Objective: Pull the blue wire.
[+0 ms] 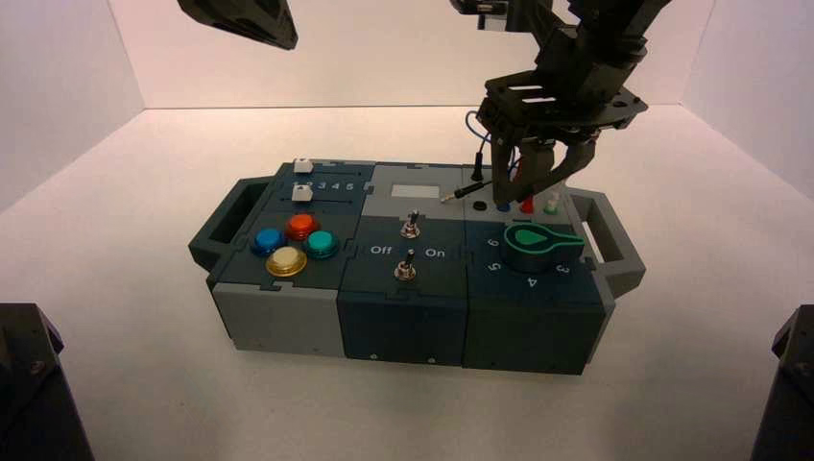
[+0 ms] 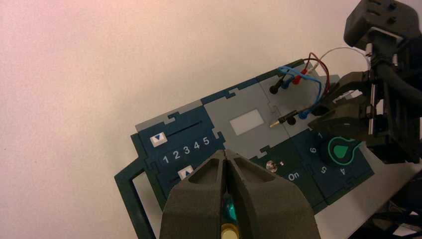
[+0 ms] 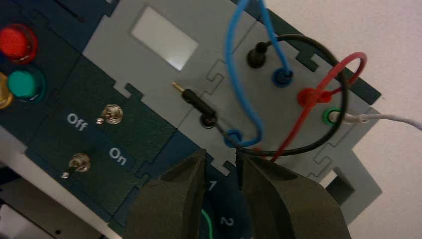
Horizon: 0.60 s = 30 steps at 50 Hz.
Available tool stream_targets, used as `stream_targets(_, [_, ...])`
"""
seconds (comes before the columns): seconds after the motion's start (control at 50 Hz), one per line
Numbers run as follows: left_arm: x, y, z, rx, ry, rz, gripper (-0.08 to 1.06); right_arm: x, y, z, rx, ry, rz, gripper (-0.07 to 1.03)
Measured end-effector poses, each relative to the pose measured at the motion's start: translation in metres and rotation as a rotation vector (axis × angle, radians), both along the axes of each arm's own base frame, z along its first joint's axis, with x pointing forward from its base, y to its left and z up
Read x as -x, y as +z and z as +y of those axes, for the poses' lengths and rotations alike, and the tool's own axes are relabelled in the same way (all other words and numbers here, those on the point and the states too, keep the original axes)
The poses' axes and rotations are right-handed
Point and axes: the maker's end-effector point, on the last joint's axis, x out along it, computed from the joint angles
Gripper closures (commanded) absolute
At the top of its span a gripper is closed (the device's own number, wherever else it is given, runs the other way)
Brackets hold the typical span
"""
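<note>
The blue wire [image 3: 234,64] arches over the box's back right corner. One blue plug [image 3: 282,77] sits in a far socket and the other blue plug [image 3: 233,138] in a near socket. My right gripper [image 3: 220,158] is open and hangs just above the near blue plug, touching nothing. In the high view the right gripper [image 1: 536,182] is over the socket row, with the blue wire [image 1: 470,120] behind it. My left gripper [image 2: 225,153] is shut and empty, held high above the box's left side.
A black wire has one plug [image 3: 199,105] pulled out and lying on the grey panel. A red wire [image 3: 318,94] and a white wire [image 3: 378,117] crowd the same sockets. The green knob [image 1: 538,240], two toggle switches [image 1: 410,226] and coloured buttons [image 1: 293,245] lie nearer.
</note>
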Motion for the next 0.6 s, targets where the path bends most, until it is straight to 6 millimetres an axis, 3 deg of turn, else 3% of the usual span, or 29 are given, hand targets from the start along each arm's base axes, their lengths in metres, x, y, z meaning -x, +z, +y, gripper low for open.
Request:
stream_targets(0.48, [-0.002, 0.0, -0.002, -0.003, -0.001, 0.005, 1.01, -0.012, -0.008, 0.007, 0.022, 0.003, 0.017, 0.63])
stream_targets(0.6, [-0.001, 0.0, -0.001, -0.006, -0.002, 0.007, 1.01, -0.015, -0.008, 0.009, 0.025, 0.006, 0.014, 0.76])
